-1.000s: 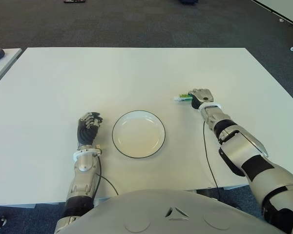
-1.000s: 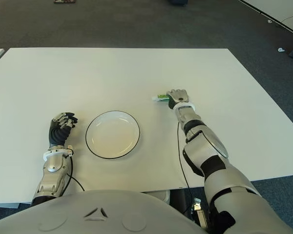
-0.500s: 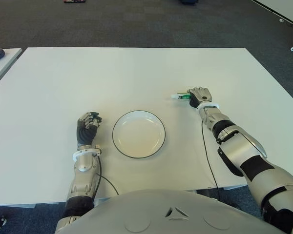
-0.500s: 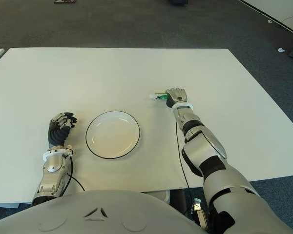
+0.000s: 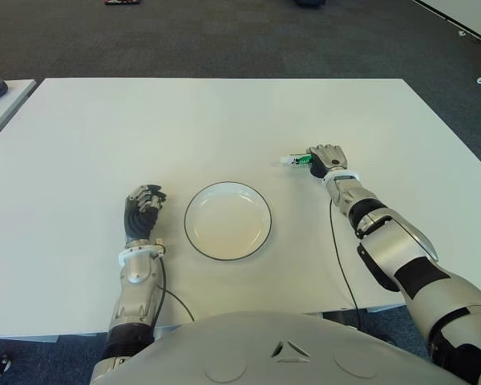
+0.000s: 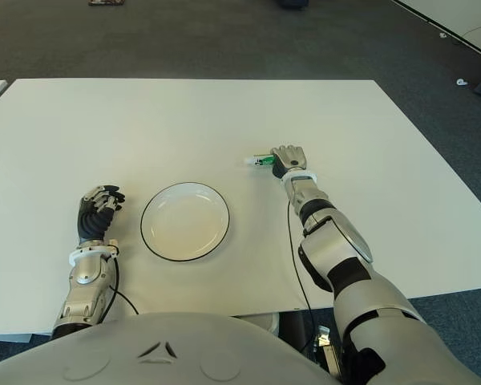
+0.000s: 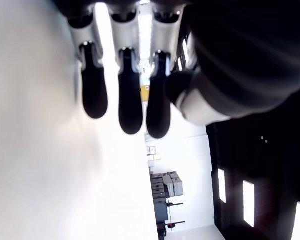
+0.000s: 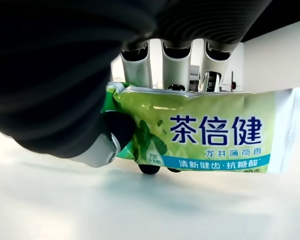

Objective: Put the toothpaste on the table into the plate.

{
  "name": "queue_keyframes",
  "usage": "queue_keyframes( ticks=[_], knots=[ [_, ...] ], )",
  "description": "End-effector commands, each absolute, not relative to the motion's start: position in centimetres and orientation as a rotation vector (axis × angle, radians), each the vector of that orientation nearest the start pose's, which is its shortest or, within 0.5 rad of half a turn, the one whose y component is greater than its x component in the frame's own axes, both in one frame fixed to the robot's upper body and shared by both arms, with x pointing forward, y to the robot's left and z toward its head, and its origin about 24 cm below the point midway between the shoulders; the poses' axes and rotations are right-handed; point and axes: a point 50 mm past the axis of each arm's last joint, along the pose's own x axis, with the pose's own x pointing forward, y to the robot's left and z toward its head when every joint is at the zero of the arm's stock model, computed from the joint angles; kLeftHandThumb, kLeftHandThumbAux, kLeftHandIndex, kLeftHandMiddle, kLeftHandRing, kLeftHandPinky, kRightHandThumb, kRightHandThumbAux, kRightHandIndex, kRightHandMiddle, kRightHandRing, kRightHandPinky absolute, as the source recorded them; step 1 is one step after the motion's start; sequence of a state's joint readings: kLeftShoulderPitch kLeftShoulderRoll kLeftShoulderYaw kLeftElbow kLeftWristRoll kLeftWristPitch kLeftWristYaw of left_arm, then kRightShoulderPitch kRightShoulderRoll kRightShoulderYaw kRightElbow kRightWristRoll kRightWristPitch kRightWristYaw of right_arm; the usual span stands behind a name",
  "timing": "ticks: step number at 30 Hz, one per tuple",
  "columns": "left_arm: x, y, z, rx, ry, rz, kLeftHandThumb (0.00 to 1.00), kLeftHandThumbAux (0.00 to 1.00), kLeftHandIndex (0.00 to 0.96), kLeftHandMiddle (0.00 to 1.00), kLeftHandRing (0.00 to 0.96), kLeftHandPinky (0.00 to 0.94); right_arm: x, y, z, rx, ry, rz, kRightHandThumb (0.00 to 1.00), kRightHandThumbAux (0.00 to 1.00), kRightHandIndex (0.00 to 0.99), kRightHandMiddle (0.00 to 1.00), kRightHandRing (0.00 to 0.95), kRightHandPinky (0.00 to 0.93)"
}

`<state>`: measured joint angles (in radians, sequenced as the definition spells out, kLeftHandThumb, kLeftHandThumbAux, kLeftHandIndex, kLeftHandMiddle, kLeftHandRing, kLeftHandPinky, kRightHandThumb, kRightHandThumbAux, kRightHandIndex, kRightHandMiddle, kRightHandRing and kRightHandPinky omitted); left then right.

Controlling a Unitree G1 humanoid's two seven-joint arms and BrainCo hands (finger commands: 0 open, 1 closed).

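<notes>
Since a second ago, right hand (image 5: 327, 158) is carrying the toothpaste (image 5: 295, 160) slightly toward the plate (image 5: 228, 220), grasping the tube between thumb and fingers; its label is reading "茶倍健". Left hand (image 5: 144, 208), clenched and empty, is showing left of the plate on the white surface (image 5: 184, 128); dark carpet is lying beyond.

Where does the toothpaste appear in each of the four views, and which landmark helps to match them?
Left eye view: toothpaste in the right hand, right of the plate and farther back.
Right eye view: same place, gripped by that hand.
Left wrist view: not in it; only the left hand, holding nothing.
Right wrist view: fills the middle, pinched between thumb and fingers.
Shared landmark: the white table.
</notes>
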<state>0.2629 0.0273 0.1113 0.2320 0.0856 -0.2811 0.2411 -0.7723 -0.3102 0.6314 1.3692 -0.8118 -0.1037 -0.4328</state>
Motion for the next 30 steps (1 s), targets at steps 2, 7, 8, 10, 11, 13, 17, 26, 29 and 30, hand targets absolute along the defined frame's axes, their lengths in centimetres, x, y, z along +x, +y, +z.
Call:
queue_keyframes(
  ticks=[2,7,8,10,11,13,17,26,29,30],
  knots=[
    [16.3,20.7,-4.7,0.127,0.279,0.393,0.703,0.722,0.427,0.52,0.509,0.485,33.8,-18.7,-1.1,-1.571,0.144,0.234,0.699,0.726,0.438,0.835,0.824,0.834],
    [16.3,20.7,-4.7,0.12,0.28,0.396,0.703,0.722,0.426,0.519,0.507,0.482,33.8,-18.7,-1.0,-1.552,0.144,0.225,0.699,0.726,0.438,0.853,0.841,0.852],
    [16.3,20.7,-4.7,0.119,0.281,0.397,0.703,0.722,0.426,0.52,0.508,0.483,33.8,-18.7,-1.0,-1.549,0.143,0.223,0.699,0.726,0.438,0.858,0.846,0.854],
    [16.3,20.7,-4.7,0.119,0.28,0.398,0.703,0.722,0.426,0.52,0.508,0.483,33.8,-18.7,-1.0,-1.539,0.138,0.216,0.7,0.726,0.438,0.864,0.851,0.855],
    [16.3,20.7,-4.7,0.119,0.28,0.399,0.703,0.722,0.426,0.52,0.508,0.483,33.9,-18.6,-0.9,-1.531,0.132,0.21,0.7,0.726,0.438,0.867,0.853,0.856],
    [16.3,20.7,-4.7,0.119,0.281,0.402,0.703,0.722,0.426,0.52,0.508,0.483,34.0,-18.4,-0.7,-1.515,0.117,0.198,0.7,0.726,0.438,0.871,0.856,0.856],
    [16.3,20.8,-4.7,0.12,0.28,0.404,0.703,0.722,0.426,0.52,0.508,0.483,34.5,-17.6,-0.1,-1.466,0.064,0.173,0.701,0.725,0.438,0.871,0.855,0.849],
    [16.4,20.8,-4.7,0.124,0.284,0.403,0.702,0.722,0.426,0.514,0.505,0.483,35.3,-14.3,1.9,-1.339,-0.144,0.17,0.705,0.722,0.44,0.854,0.847,0.843],
    [16.4,20.8,-4.7,0.123,0.283,0.401,0.702,0.722,0.426,0.515,0.506,0.484,35.2,-13.0,2.5,-1.302,-0.248,0.187,0.707,0.722,0.44,0.845,0.84,0.835],
    [16.4,20.8,-4.7,0.123,0.28,0.399,0.702,0.722,0.426,0.515,0.506,0.485,35.1,-12.6,2.6,-1.289,-0.287,0.197,0.707,0.722,0.44,0.842,0.838,0.832]
  ],
)
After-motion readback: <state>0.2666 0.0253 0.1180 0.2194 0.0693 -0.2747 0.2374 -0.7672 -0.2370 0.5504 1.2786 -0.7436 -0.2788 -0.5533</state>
